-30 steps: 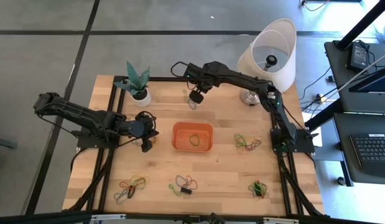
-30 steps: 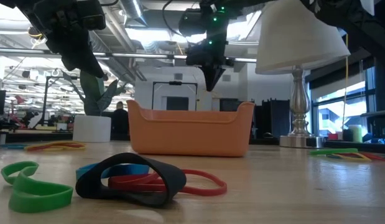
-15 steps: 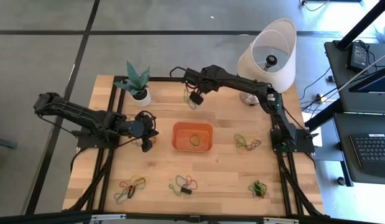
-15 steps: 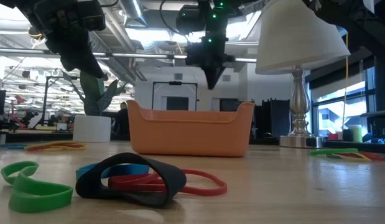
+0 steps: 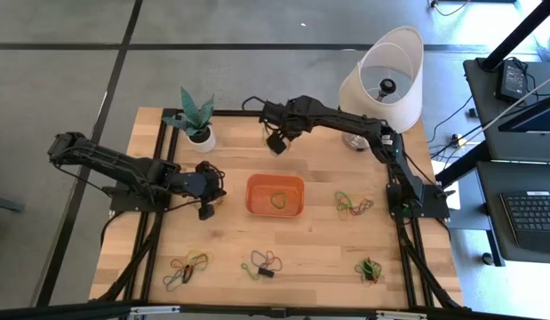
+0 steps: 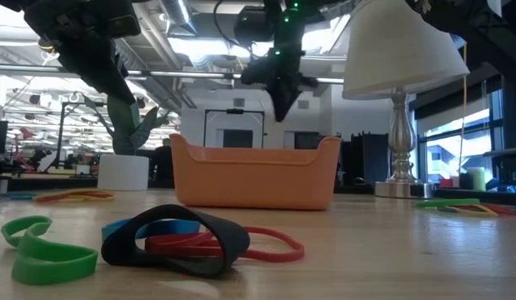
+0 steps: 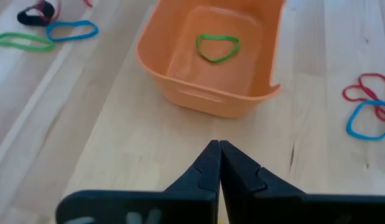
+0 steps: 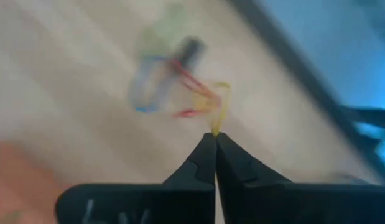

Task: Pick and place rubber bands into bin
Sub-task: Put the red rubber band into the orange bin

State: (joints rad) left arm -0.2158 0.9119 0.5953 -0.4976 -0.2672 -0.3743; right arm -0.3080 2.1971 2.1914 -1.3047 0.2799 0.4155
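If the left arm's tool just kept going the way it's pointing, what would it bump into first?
Most likely the bin. In the left wrist view the left tool, shut and empty, points straight at the bin's near wall, with only bare table between. If it angles downward, it might touch the wood first.

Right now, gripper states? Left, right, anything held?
Left gripper: shut, empty, beside the bin.
Right gripper: shut, pinching a yellow band, raised past the bin's far side.
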